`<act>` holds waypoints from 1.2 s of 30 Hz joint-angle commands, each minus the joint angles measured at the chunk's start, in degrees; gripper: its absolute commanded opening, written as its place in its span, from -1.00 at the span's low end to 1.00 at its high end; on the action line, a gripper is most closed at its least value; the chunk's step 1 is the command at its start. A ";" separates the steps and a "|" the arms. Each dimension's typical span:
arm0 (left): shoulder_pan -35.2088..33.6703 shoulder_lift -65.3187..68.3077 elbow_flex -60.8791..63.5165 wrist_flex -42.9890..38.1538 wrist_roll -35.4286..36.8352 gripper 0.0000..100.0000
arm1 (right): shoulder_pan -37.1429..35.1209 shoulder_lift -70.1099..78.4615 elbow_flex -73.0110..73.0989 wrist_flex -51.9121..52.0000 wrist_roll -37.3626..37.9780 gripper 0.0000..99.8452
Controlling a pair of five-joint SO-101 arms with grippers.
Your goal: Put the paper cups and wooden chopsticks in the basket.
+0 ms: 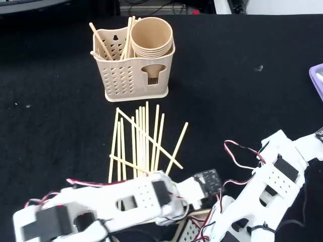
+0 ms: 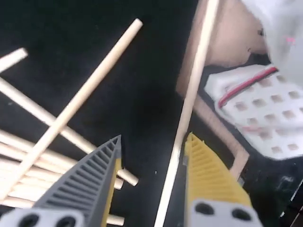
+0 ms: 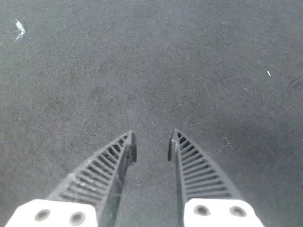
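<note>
A beige perforated basket (image 1: 132, 78) stands at the back of the black mat. Stacked paper cups (image 1: 151, 38) fill one compartment, and several wooden chopsticks (image 1: 103, 43) lean in the other. A loose pile of chopsticks (image 1: 141, 141) lies on the mat in front of it. My left arm (image 1: 126, 201) stretches across the near edge of that pile. My left gripper (image 2: 152, 141) is open just above the mat. One chopstick (image 2: 191, 94) runs between its fingers, close to the yellow finger (image 2: 208, 175), and the pile's ends (image 2: 28, 161) lie beside the grey one. My right gripper (image 3: 152, 137) hangs open over bare mat.
My right arm (image 1: 267, 191) sits folded at the near right with red and white wires. A purple object (image 1: 317, 78) pokes in at the right edge. A wooden board edge (image 2: 227, 42) and the other arm's white base (image 2: 265, 104) lie close by the left gripper.
</note>
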 commanded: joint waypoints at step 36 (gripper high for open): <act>-11.91 6.15 -25.10 21.10 -7.12 -0.93 | -0.44 -1.63 -1.63 -0.97 -0.09 -0.74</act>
